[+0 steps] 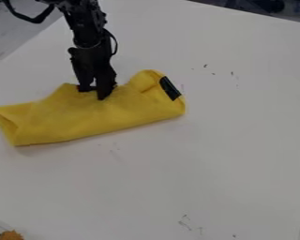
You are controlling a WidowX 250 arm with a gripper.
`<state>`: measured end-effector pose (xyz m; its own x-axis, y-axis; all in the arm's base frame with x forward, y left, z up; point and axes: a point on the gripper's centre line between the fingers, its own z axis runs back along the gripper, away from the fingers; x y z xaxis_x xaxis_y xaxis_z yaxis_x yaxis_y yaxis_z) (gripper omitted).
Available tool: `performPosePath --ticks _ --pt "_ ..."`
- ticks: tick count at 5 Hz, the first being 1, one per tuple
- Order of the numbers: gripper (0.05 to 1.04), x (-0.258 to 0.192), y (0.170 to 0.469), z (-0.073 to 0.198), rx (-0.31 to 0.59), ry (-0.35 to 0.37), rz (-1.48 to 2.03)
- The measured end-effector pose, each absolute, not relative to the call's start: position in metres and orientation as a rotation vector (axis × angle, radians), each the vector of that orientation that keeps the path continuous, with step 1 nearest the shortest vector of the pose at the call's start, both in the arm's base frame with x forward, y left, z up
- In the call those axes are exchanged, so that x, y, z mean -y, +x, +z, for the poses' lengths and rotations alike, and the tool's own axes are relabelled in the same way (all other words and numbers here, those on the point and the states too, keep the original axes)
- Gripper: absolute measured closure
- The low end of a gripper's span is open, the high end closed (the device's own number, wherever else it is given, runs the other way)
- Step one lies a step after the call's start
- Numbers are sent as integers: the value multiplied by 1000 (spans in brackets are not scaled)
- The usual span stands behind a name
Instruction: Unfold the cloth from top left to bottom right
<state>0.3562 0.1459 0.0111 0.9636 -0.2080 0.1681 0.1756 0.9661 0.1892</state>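
Pincer [94,93] seen at yellow cloth [86,116], upper left; grip could not be told. Only top layer needed to be pinched, drawn low toward lower right.

One yellow cloth [96,115] bears one black patch [170,88]; there is one white bench [240,150] and one orange-brown lump [11,235], lower left
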Motion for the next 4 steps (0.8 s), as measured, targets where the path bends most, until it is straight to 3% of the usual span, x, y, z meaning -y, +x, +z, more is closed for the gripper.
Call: performPosePath --ticks 1,2,3,4 --pt "651 -147 357 10 183 173 -194" --pt "868 -144 354 11 169 192 -203" --pt "987 -141 348 14 158 228 -202" --pt "1013 -134 343 40 185 293 -201"
